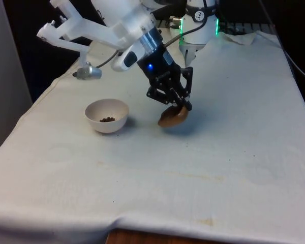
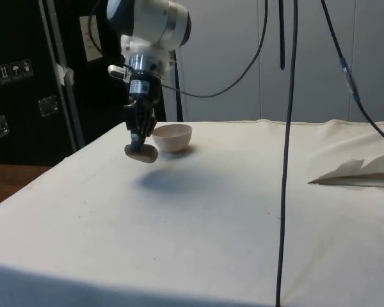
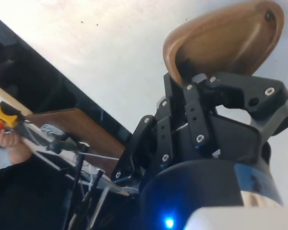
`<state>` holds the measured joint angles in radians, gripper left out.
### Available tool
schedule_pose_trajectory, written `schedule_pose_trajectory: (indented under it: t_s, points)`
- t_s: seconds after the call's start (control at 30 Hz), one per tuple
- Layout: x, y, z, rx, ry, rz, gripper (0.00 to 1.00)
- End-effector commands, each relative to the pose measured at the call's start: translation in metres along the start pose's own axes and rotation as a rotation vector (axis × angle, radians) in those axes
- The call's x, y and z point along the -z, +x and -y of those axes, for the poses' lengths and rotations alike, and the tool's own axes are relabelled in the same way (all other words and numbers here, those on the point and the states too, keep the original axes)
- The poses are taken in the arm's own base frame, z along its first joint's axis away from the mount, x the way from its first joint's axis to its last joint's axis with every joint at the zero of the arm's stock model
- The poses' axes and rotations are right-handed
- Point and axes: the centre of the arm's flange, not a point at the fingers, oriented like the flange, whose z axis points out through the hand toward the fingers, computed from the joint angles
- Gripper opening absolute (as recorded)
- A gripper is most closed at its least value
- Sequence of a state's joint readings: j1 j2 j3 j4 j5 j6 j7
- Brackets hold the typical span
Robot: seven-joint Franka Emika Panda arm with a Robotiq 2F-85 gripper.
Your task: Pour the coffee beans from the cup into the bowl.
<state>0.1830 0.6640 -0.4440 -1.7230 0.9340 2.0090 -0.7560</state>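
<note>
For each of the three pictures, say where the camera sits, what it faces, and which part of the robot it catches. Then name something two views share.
Front view: across the table, facing the arm; the gripper holds a brown cup tipped, on the front view's right of the white bowl.
Side view: from the table's side, dark cabinets behind; arm, gripper, cup.
Wrist view: on the wrist, looking past the jaws at the cup.
Shared: front and side views both show the bowl.
</note>
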Motion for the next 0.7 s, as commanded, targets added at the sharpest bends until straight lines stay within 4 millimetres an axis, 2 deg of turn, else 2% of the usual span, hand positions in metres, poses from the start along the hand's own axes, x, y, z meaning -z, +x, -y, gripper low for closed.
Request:
schedule_pose_trajectory:
  t_s: [0.0,0.67]
  points:
    - [-0.001,-0.001,0.003,-0.006,-0.024,0.0,0.01]
    - [-0.019,0.006,0.024,-0.014,-0.157,0.066,0.01]
